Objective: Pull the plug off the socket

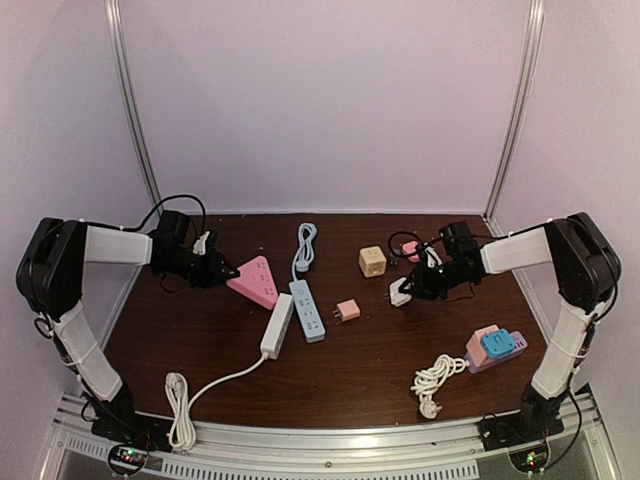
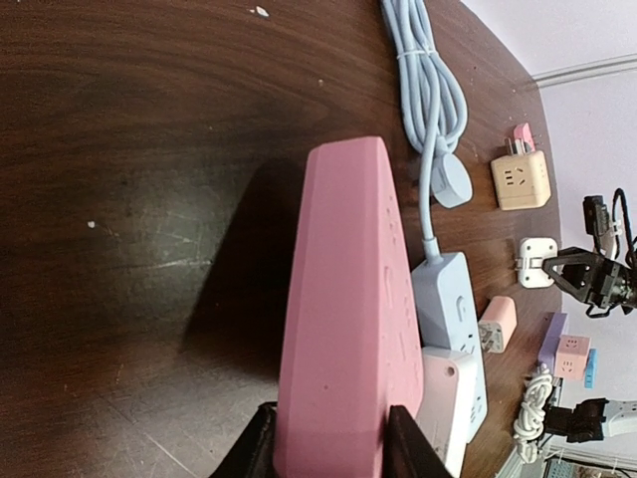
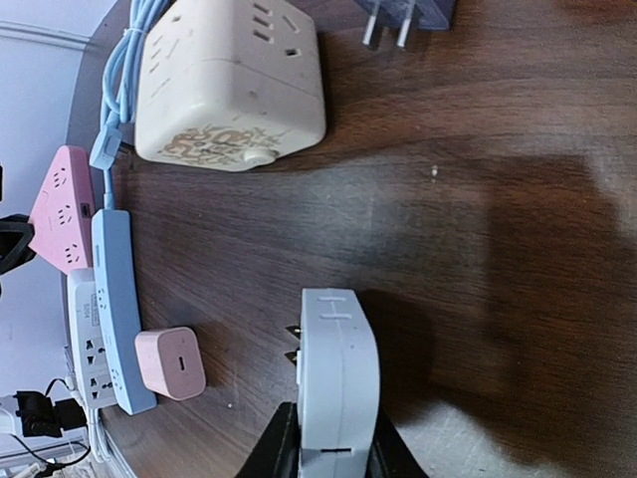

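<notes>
Currently: plug out of socket, both grippers clamped.
Left gripper [image 2: 333, 443] pinches pink triangular plastic socket strip [image 2: 343, 299]; right gripper [image 3: 333, 443] pinches white rounded plastic plug [image 3: 338, 363], prongs bare, well apart from it. Next move probably calls for releasing both.

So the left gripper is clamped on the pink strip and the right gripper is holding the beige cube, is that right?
Not quite. The right gripper holds the white plug, not the beige cube, which stands apart from it; the right wrist view shows this. The left gripper is clamped on the pink strip, as you said.
</notes>
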Controlling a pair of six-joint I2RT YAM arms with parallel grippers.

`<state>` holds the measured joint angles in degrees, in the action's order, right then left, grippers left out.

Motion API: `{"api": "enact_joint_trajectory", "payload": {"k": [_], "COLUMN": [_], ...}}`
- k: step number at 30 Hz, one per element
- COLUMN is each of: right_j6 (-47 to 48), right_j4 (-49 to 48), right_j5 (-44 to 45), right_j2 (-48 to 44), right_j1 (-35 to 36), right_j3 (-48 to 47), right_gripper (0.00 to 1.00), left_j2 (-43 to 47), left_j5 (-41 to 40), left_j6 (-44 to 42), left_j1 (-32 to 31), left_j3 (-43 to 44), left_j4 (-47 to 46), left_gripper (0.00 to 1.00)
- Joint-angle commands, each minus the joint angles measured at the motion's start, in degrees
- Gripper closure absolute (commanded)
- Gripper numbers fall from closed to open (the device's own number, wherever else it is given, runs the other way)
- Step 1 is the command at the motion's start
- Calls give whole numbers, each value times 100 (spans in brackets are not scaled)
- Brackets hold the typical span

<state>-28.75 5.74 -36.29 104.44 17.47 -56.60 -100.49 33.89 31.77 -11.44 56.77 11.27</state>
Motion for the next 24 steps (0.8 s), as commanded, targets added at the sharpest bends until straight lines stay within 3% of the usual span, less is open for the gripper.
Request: {"api": "enact_joint_trajectory", "payload": {"k": [1, 10, 18, 24], "right_j6": [48, 196, 314, 359], "right_j4": [112, 378, 735, 1065], "right_j5": [388, 837, 1355, 1839], "right_j2": [63, -215, -728, -1302], "right_j1": [-42, -35, 41, 147], "right_j3": [115, 103, 97, 113], "right_gripper": [72, 48, 24, 16], "left_j2": [-465, -510, -484, -477], "left_j5": [-1521, -1543, -1452, -1455], "left_j6": [-483, -470, -479, -470], "left_j1": [-7, -7, -7, -7], "left_j3": [-412, -404, -370, -265], "left_j4": [919, 880, 842, 849], "left_gripper": [100, 97, 74, 59]}}
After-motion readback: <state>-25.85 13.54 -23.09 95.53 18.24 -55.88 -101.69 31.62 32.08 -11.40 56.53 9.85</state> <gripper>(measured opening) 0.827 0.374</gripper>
